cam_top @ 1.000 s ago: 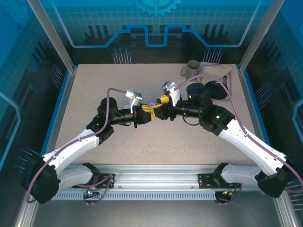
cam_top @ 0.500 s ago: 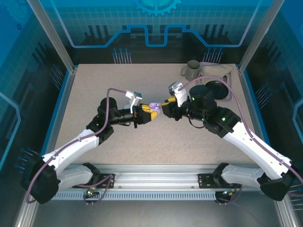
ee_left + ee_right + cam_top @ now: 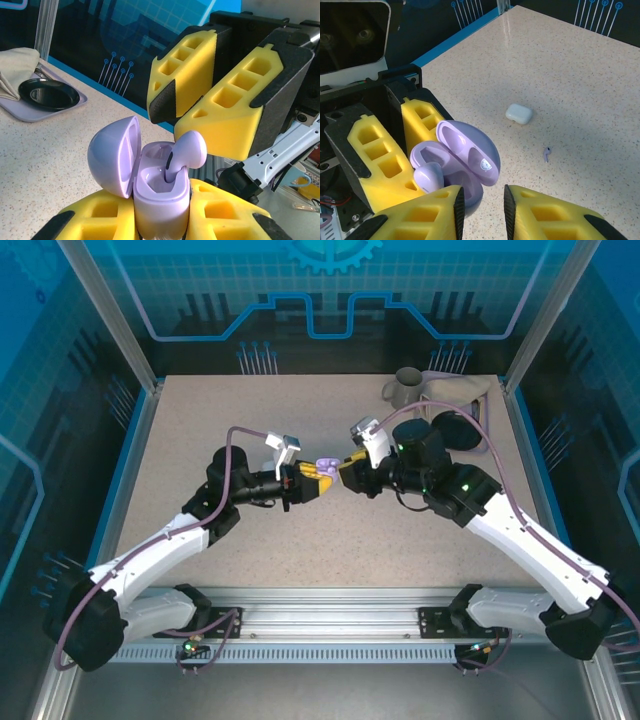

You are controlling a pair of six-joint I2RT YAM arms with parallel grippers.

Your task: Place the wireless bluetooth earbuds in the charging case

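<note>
My left gripper (image 3: pixel 162 227) is clamped on the open lavender charging case (image 3: pixel 160 195), where one lavender earbud (image 3: pixel 182 152) stands stem-down in its slot, seemingly not pressed home. My right gripper (image 3: pixel 176 117) hovers just above it, jaws narrow and empty. Beyond, a second lavender earbud (image 3: pixel 547 152) lies on the table (image 3: pixel 570 65), unfetched.

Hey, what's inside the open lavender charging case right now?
One lavender earbud stands in the charging case, its bulb sticking out above the rim, not fully seated. The slot beside it looks empty. The earbud's stem end and its slot floor are hidden.
</note>
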